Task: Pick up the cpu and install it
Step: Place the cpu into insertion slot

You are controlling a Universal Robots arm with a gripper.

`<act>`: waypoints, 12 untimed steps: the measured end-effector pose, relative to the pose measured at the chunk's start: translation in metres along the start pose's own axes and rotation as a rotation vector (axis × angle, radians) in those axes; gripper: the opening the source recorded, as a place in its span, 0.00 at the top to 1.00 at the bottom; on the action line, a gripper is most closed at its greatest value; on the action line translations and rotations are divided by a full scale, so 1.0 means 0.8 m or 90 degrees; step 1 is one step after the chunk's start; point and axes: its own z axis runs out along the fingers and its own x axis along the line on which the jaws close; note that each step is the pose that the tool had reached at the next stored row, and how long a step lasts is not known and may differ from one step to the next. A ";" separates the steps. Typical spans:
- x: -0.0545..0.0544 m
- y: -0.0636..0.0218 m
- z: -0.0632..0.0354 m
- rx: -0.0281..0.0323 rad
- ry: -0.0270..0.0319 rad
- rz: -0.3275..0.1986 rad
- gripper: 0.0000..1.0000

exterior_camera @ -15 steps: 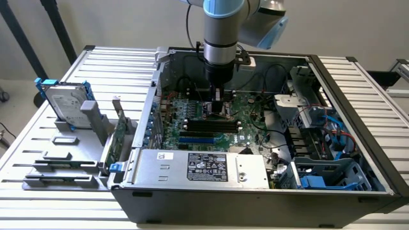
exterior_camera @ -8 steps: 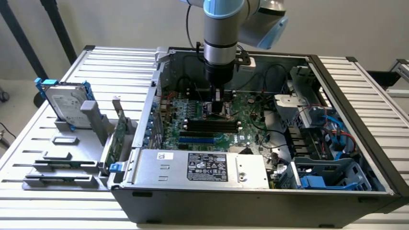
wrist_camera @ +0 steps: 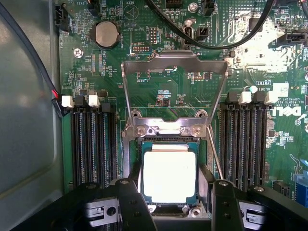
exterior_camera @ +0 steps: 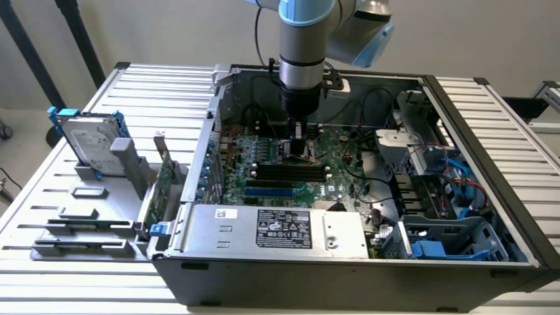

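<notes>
— Well, what's cut off?
— Nothing of the cpu.
— Counts?
— One cpu, two fingers (wrist_camera: 131, 204), one raised load plate (wrist_camera: 174, 57).
— Facing?
— Flat in the motherboard (wrist_camera: 110, 72) socket, metal lid up. It's nearly square, with no clear long axis.
— Grip?
— Closed on the cpu. The fingers flank it, with no gap on either side.

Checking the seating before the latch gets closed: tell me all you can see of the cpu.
The cpu is a small square chip with a pale silver metal top on a green rim. It lies flat in the socket on the motherboard, with the load plate raised off it, held between the fingers of the gripper.
</notes>
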 end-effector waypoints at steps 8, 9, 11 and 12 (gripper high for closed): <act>0.000 0.000 0.000 0.0000 0.0000 0.000 0.38; 0.000 0.000 0.000 0.0000 0.0000 0.000 0.38; 0.000 0.000 0.000 0.0000 0.0000 0.000 0.38; 0.000 0.000 0.000 0.0000 0.0000 0.000 0.38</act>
